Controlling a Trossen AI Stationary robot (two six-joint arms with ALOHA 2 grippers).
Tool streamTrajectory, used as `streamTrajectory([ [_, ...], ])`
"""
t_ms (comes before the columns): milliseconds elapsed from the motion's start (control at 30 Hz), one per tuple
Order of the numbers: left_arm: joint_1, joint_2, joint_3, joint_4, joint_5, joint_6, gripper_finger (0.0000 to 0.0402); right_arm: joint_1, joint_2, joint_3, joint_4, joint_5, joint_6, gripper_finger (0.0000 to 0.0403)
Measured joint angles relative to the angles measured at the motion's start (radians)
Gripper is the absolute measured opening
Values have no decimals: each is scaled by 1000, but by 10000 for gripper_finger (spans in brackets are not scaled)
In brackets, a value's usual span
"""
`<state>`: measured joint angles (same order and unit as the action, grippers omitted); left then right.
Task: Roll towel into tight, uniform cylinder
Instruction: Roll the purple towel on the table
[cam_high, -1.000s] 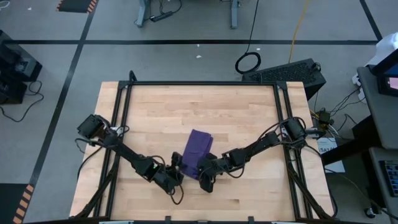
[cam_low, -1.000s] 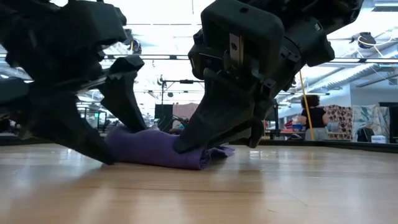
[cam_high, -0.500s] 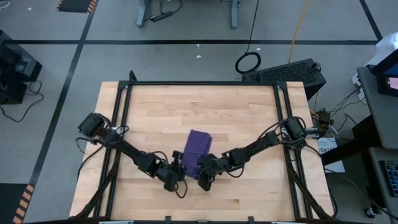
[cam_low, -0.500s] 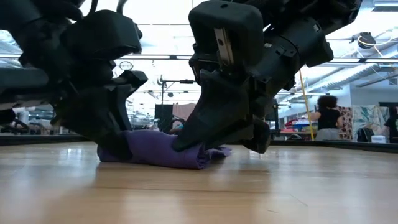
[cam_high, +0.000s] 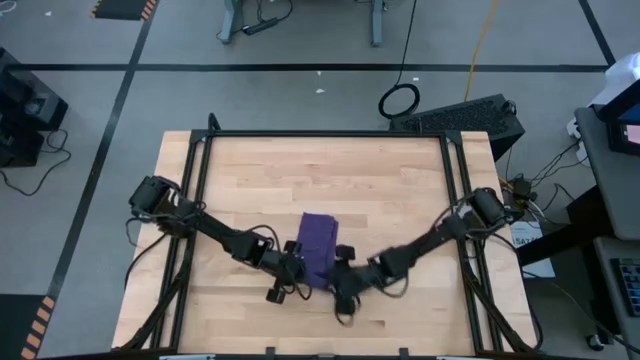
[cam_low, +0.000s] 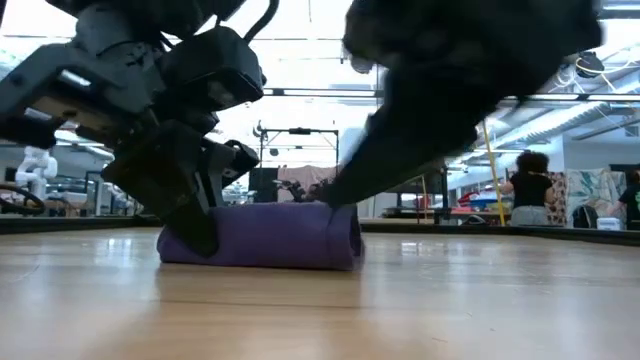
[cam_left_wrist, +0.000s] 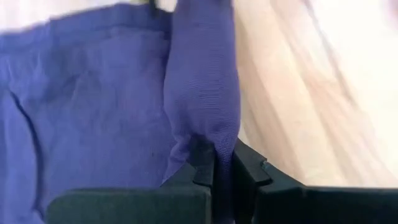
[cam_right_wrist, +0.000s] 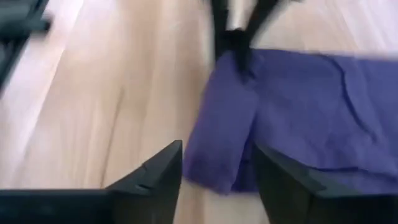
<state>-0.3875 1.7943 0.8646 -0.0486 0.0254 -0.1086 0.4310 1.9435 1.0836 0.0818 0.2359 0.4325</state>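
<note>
Looking down: one purple towel (cam_high: 318, 248), part-rolled, lies near the worktop's (cam_high: 300, 170) front-centre between two claws. Low view: the roll sits flat, soft and limp. Left wrist: left claw (cam_left_wrist: 222, 163) is clenched on the rolled edge. Right wrist: right claw (cam_right_wrist: 217, 171) is released, just short of the cloth; best gripped at the roll's ends.

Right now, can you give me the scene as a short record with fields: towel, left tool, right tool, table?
towel: purple towel, partly rolled, lying on the table
left tool: left tool shut on a fold at the towel's near edge
right tool: right tool open, just off the towel's near end, holding nothing
table: wooden table
</note>
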Motion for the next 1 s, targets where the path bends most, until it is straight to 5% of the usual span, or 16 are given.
streamTrajectory([
  [300,45,2,-2,-5,142,-75,20,165,45,0,16,337,-236,246],
  [567,93,4,-4,23,242,-123,20,161,111,4,189,349,-390,242],
  [833,94,5,-5,35,254,-126,22,126,135,4,196,343,-378,190],
  [1000,92,6,-6,65,245,-148,75,99,134,5,156,306,-307,158],
])
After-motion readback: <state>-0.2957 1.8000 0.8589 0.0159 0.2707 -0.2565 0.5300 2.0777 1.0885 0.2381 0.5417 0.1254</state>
